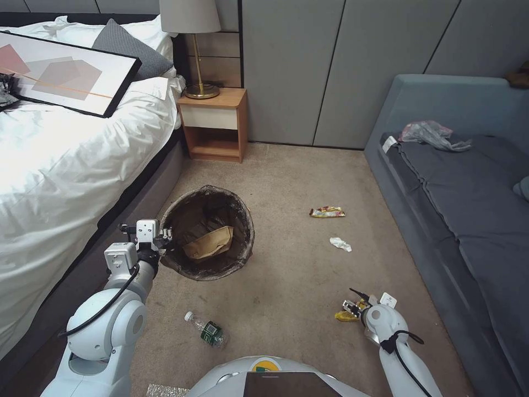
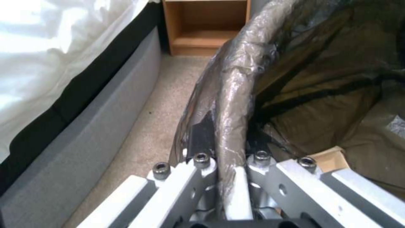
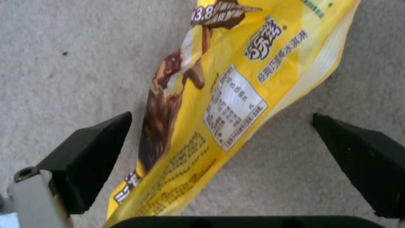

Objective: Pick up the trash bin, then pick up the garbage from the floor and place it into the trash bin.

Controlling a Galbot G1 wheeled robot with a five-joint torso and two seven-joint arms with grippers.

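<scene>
The trash bin (image 1: 206, 231), lined with a dark bag, stands left of centre beside the bed, with a brown paper piece inside. My left gripper (image 1: 164, 241) is shut on its near-left rim; the left wrist view has the bagged rim (image 2: 236, 91) pinched in my left gripper (image 2: 227, 142). Lower right, my right gripper (image 1: 355, 306) hovers low over a yellow snack wrapper (image 1: 344, 316). In the right wrist view my right gripper (image 3: 223, 142) is open, with the yellow wrapper (image 3: 227, 95) flat on the carpet between its fingers (image 3: 84, 158). Other garbage: a multicoloured wrapper (image 1: 327, 212), white tissue (image 1: 340, 243), clear bottle (image 1: 206, 330).
A white bed (image 1: 66, 165) with a framed picture on it runs along the left. A wooden nightstand (image 1: 215, 124) with a lamp stands at the back. A grey sofa (image 1: 468, 209) lines the right. Beige carpet (image 1: 286, 275) lies between them.
</scene>
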